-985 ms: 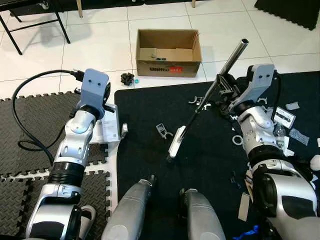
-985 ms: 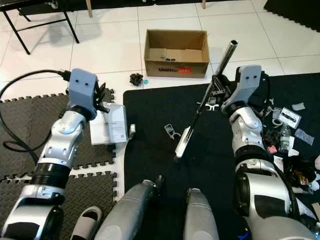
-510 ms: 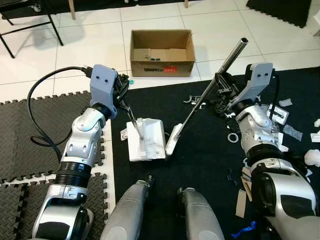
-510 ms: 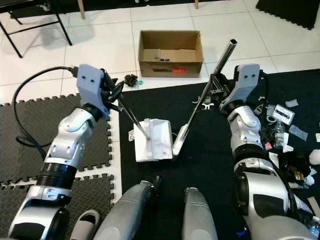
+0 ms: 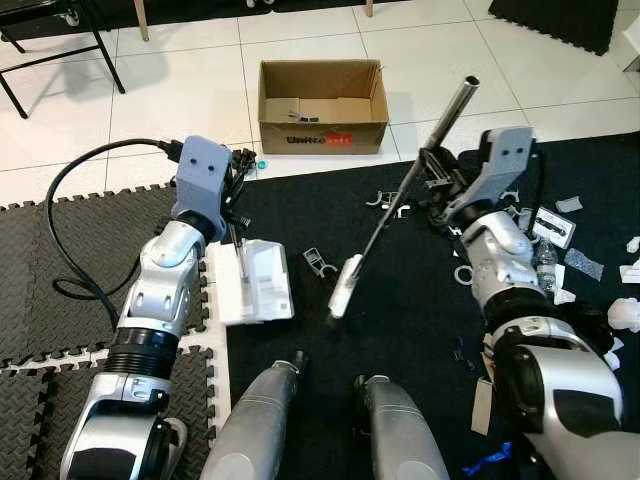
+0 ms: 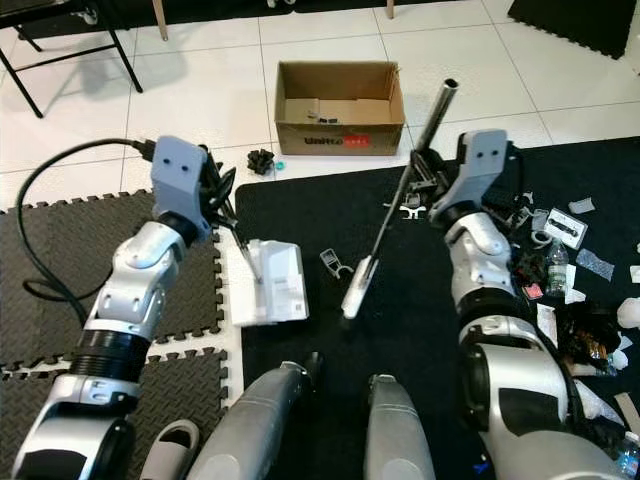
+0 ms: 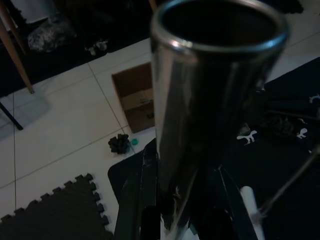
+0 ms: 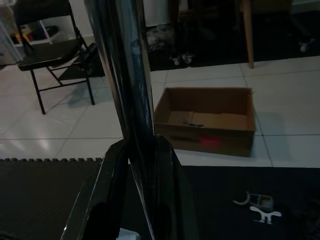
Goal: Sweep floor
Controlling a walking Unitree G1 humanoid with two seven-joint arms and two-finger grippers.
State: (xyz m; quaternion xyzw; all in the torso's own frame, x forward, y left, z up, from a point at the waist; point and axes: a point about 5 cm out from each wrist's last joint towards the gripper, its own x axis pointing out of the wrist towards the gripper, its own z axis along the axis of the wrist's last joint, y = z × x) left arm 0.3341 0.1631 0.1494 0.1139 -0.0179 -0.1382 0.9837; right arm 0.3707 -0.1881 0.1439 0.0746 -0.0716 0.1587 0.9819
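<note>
On black mat (image 5: 400,300): slim metal broom (image 5: 395,205), white head.

Open mat in the middle, clutter along the right edge

The black mat (image 5: 400,330) lies bare between the white dustpan (image 5: 255,285) at its left edge and the broom head (image 5: 343,285); one small clip (image 5: 318,262) sits there. Scraps (image 5: 560,230) crowd the mat's right edge. Beyond the far edge, a cardboard box (image 5: 322,105) stands on open tile floor (image 5: 180,95); a black cable (image 5: 60,230) loops over the left foam tiles.
</note>
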